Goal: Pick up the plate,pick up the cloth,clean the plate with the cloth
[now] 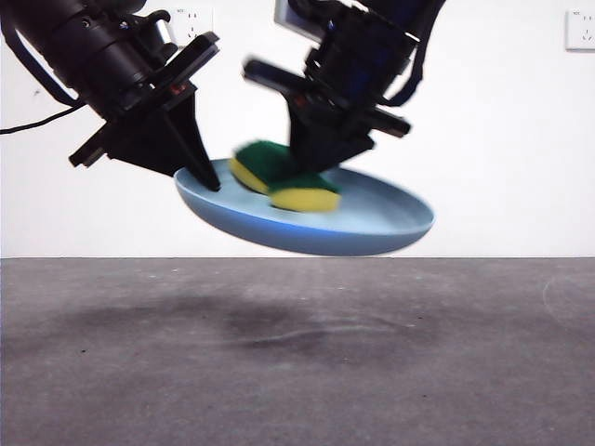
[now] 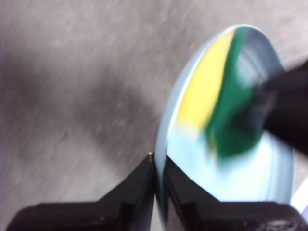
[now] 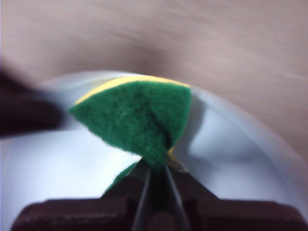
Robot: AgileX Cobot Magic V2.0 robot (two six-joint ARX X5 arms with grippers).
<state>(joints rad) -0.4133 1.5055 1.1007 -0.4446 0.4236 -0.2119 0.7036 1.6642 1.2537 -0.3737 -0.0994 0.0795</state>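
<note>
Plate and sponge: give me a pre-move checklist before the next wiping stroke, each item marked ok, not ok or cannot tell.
1. Left gripper clamped on the plate rim: ok.
2. Plate lifted off the table: ok.
3. Right gripper pinching the sponge: ok.
4. Sponge touching the plate's inner face: ok.
5. Plate level: not ok, it is tilted.
6. Plate already clean: cannot tell, the views are blurred.

The wide, shallow, round light-blue plastic plate (image 1: pixel 372 223) hangs tilted in the air above the grey table (image 1: pixel 297 372), clear of it. The left gripper (image 2: pixel 156 168) clamps the plate's rim at the front view's left. The thick yellow-and-green foam sponge (image 1: pixel 284 181) rests on the plate's upper face, pinched from above by the right gripper (image 3: pixel 155 173).
</note>
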